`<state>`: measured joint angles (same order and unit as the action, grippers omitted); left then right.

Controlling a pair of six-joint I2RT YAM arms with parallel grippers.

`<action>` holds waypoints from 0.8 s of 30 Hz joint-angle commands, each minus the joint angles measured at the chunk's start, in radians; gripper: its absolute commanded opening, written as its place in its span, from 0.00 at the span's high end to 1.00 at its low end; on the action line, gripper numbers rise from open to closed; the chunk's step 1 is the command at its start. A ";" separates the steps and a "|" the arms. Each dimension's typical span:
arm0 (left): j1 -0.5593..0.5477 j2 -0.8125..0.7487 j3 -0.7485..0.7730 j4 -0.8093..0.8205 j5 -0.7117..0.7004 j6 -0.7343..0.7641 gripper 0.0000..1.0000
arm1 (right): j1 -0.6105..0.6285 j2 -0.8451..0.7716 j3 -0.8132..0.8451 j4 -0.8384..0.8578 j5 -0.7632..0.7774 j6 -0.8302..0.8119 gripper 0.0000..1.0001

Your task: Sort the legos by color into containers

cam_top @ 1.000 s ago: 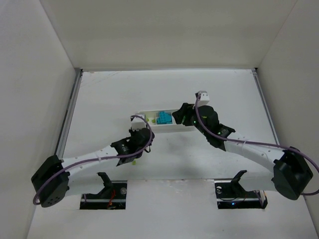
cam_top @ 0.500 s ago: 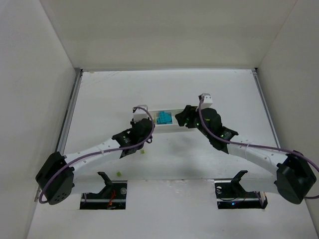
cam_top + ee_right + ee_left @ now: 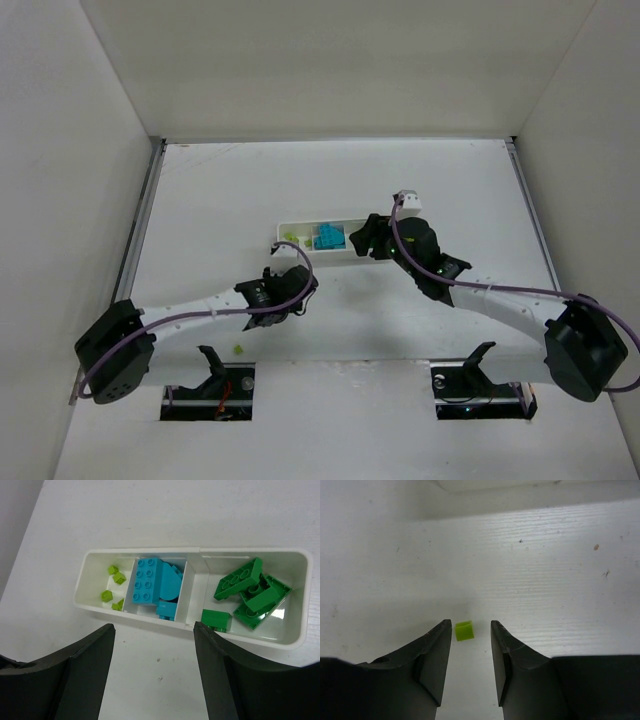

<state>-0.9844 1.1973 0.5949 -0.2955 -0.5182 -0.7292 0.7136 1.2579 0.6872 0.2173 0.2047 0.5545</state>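
Observation:
A tiny yellow-green lego [image 3: 464, 630] lies on the table right at the tips of my left gripper [image 3: 470, 626]. The jaws stand a little apart, open, and neither touches it. In the top view the left gripper [image 3: 288, 298] hangs just in front of the white tray [image 3: 300, 224] and covers that lego. My right gripper [image 3: 153, 627] is open and empty, hovering at the tray's near wall [image 3: 150, 614]. The tray's left container holds small yellow-green legos [image 3: 119, 578], the middle one cyan legos [image 3: 150, 580], the right one dark green legos [image 3: 250, 592].
Another yellow-green lego [image 3: 238, 348] lies loose on the table close to the left arm's base. White walls enclose the table on the left, right and back. The right gripper [image 3: 365, 236] covers the tray's right end in the top view.
My left gripper has pulled back from the tray's left end toward the near side, come down over the loose yellow-green lego, and its jaws have parted a little. The right arm has barely moved.

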 commanded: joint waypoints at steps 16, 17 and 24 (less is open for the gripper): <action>-0.009 0.084 -0.058 0.056 -0.009 -0.039 0.78 | 0.004 -0.002 0.014 0.056 -0.007 0.010 0.29; -0.009 0.084 -0.060 0.059 -0.014 -0.038 0.82 | 0.004 -0.003 0.014 0.056 -0.007 0.010 0.29; 0.032 -0.095 0.030 0.108 -0.069 0.046 0.88 | 0.004 -0.028 0.006 0.053 -0.005 0.012 0.29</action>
<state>-0.9806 1.2095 0.5499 -0.2398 -0.5301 -0.7467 0.7143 1.2575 0.6872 0.2176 0.2039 0.5556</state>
